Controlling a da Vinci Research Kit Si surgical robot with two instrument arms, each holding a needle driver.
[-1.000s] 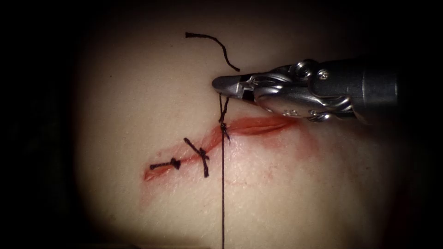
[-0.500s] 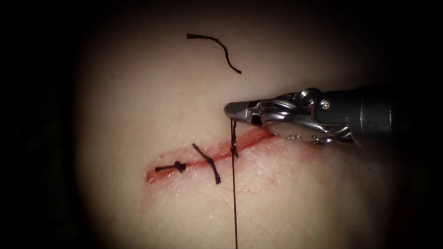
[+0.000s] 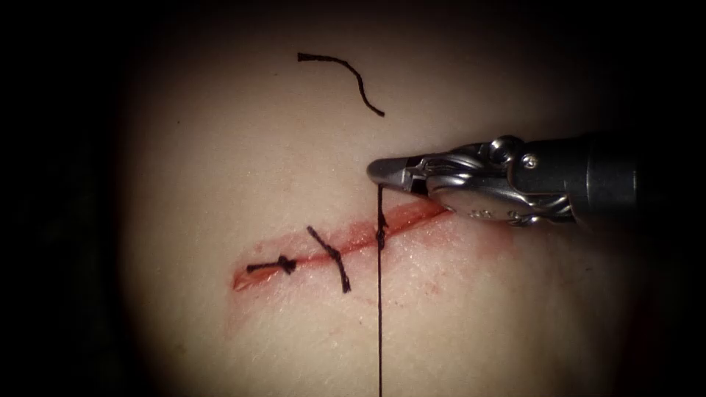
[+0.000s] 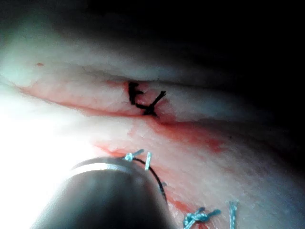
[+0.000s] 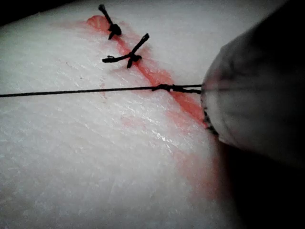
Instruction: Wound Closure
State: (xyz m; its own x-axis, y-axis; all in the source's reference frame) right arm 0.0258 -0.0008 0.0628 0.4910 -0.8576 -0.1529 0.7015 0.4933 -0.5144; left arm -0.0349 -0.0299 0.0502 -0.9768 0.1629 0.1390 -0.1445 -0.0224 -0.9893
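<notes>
A cut thread end [image 3: 342, 79] lies on the tissue [image 3: 220, 162] behind the cut [image 3: 346, 242].

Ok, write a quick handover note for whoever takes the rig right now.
Right tool: jaws shut on the thread just above the third knot.
Thread runs taut from the jaws, through the knot, down off the near edge.
Done: two tied stitches on the cut's left part; a cut end lies on the tissue.
Left: the cut right of the knot is open.

Polished silver right claw [image 3: 382, 173], tapered tip, round pivot screws, stamped markings, dark grey cylindrical shaft [image 3: 588, 173]
</notes>
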